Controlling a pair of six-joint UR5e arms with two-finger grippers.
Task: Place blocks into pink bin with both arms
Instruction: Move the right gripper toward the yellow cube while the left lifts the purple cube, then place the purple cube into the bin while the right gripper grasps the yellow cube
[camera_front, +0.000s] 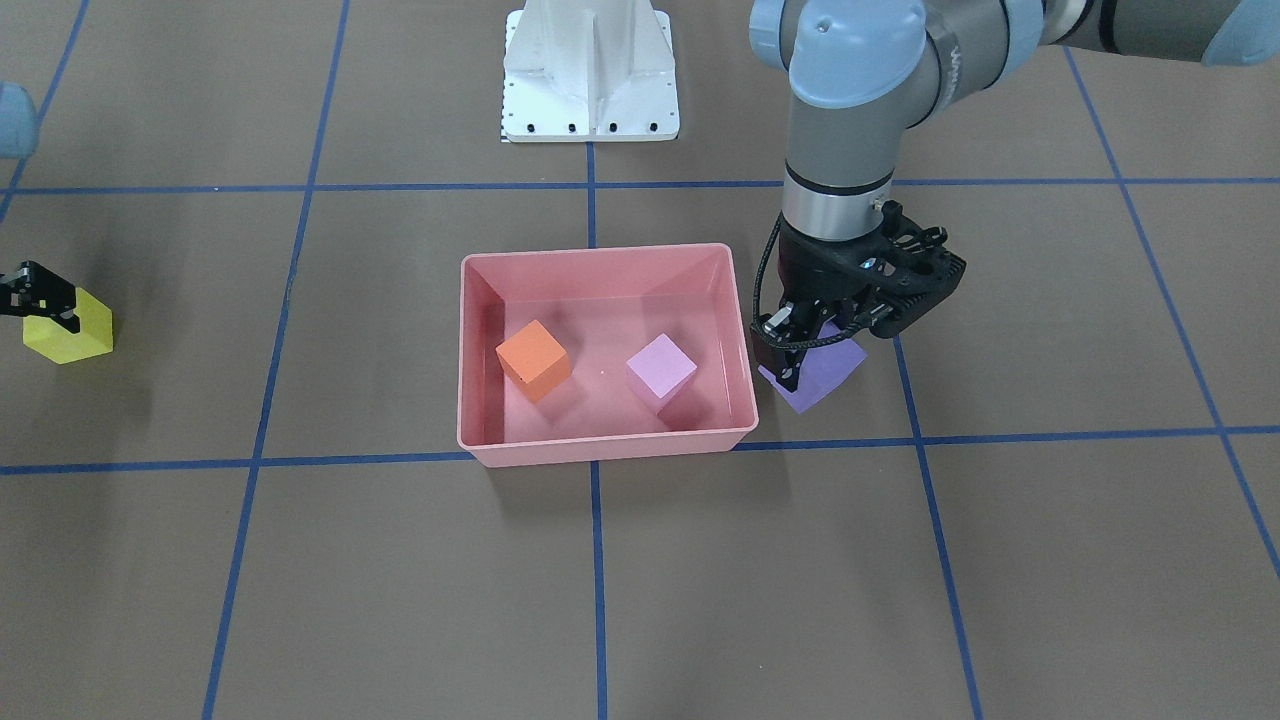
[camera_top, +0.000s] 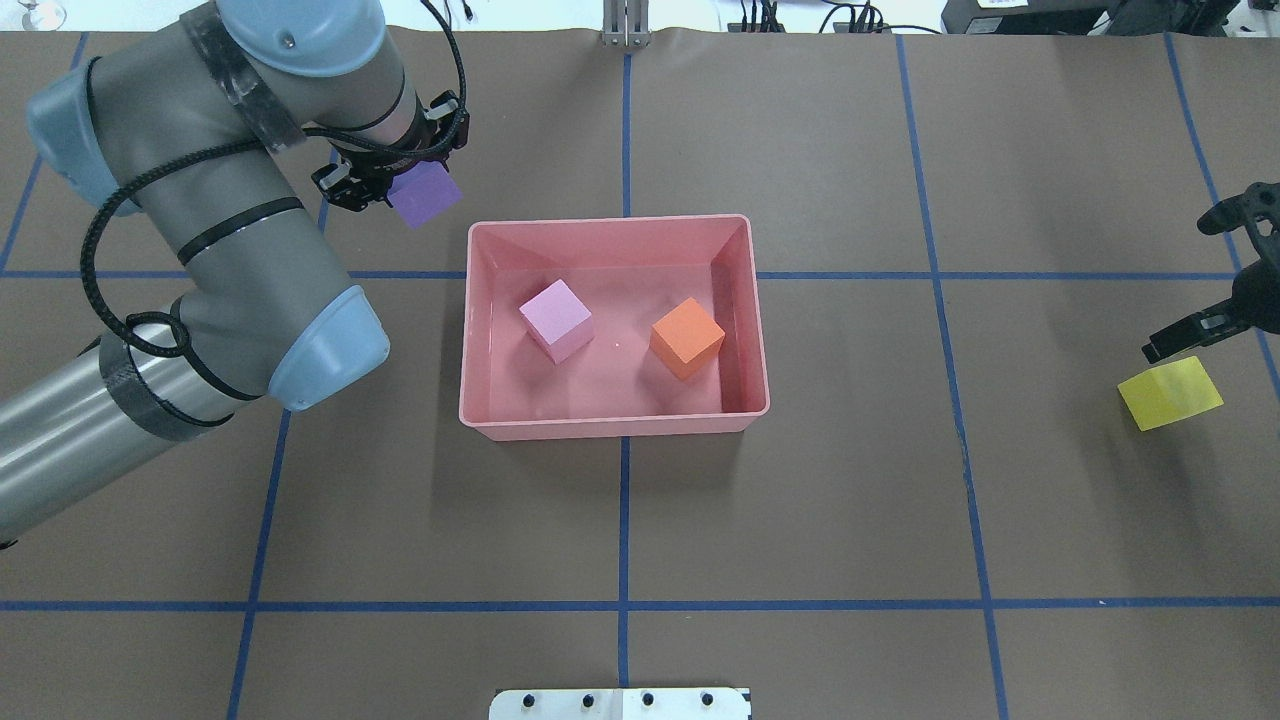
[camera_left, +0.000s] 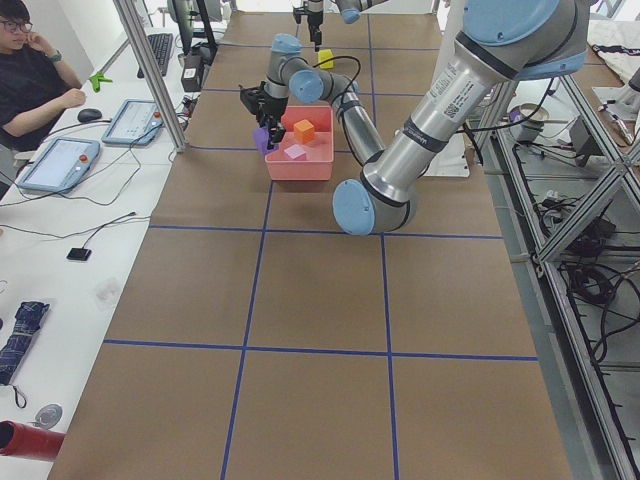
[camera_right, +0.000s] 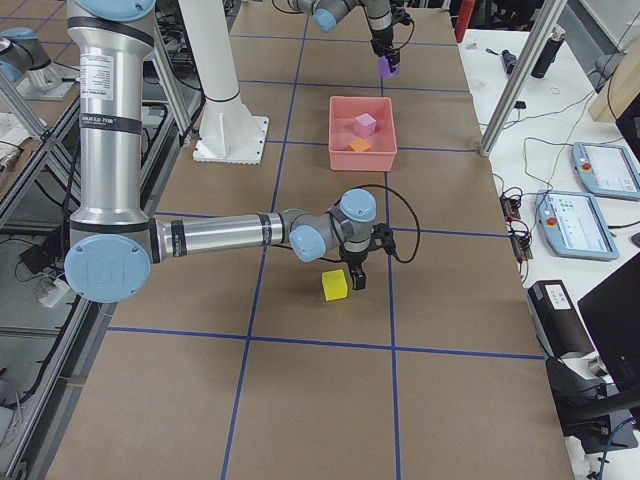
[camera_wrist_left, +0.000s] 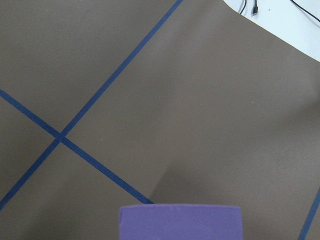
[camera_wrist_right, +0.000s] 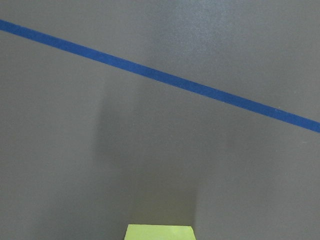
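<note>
The pink bin sits mid-table and holds the light pink block and the orange block. My left gripper is shut on the purple block, just beyond the bin's far left corner; from the front the block hangs beside the bin wall. The block fills the bottom of the left wrist view. My right gripper is at the far right edge, open just above the yellow block, low over the table. The yellow block also shows from the front and in the right wrist view.
The white base mount stands behind the bin on the robot's side. Blue tape lines grid the brown table. An operator sits at a side desk with tablets past the table's far edge.
</note>
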